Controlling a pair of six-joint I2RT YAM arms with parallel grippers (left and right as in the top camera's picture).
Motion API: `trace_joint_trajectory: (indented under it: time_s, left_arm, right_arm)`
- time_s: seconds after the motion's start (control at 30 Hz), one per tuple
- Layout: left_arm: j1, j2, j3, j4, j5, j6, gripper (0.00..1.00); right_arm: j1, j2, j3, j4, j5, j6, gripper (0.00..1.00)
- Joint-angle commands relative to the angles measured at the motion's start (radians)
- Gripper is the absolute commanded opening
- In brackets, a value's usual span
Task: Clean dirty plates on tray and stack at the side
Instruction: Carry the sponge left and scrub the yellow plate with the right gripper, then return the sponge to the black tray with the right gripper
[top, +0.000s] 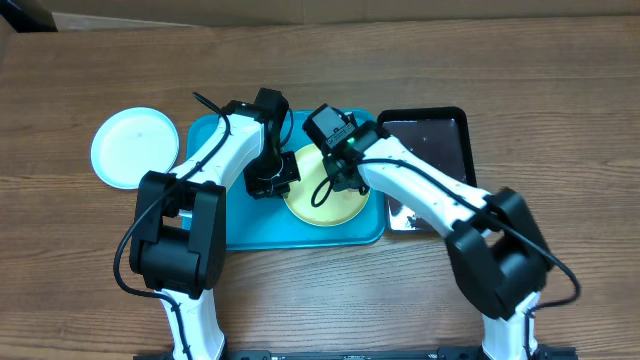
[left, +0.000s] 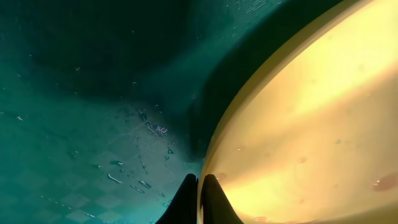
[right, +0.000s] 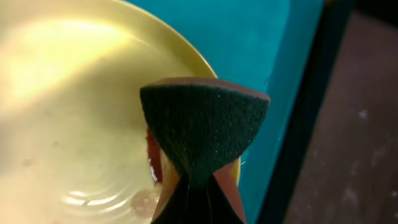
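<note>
Two plates: a yellow plate (top: 325, 192) and a white plate (top: 135, 147) show in the overhead view.
Yellow plate: lies in the right half of the tray (top: 260, 225), at the centre of the frame. A reddish spot (left: 387, 182) sits on it at the right edge of the left wrist view.
White plate: on the table (top: 400, 300) in the upper left of the frame, off the tray and just beside its left edge.
Left claw (left: 200, 202): closed, pinching the yellow plate's left rim. Its dark tips nearly meet at the bottom centre of its own view, with the rim between them.
Right claw (right: 196, 199): closed on a sponge (right: 205, 124), which it grips at the bottom centre of its view.
Sponge: dark green rough face toward the camera, with a reddish layer behind. It stands over the yellow plate's right rim. Whether it presses on the plate I cannot tell.
Tray: turquoise, with droplets (left: 143, 183) on its floor left of the plate.
Black tray (top: 440, 140): just beside the tray's right edge, right of centre.
</note>
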Motion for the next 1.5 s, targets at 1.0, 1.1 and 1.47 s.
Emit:
trace_joint_trajectory:
  time_s: [1.0, 1.1, 1.47]
  left_arm:
    - [-0.006, -0.008, -0.005, -0.003, -0.019, -0.013, 0.04]
    - [-0.006, -0.008, -0.005, -0.003, -0.019, -0.013, 0.04]
    - [-0.006, -0.008, -0.005, -0.001, -0.024, -0.014, 0.05]
  right_arm:
    - [-0.104, -0.018, 0.051, 0.043, -0.655, -0.073, 0.04]
    - [-0.162, -0.072, 0.052, 0.018, -0.647, -0.08, 0.04]
    - [-0.441, -0.174, 0.042, -0.168, -0.643, -0.18, 0.04]
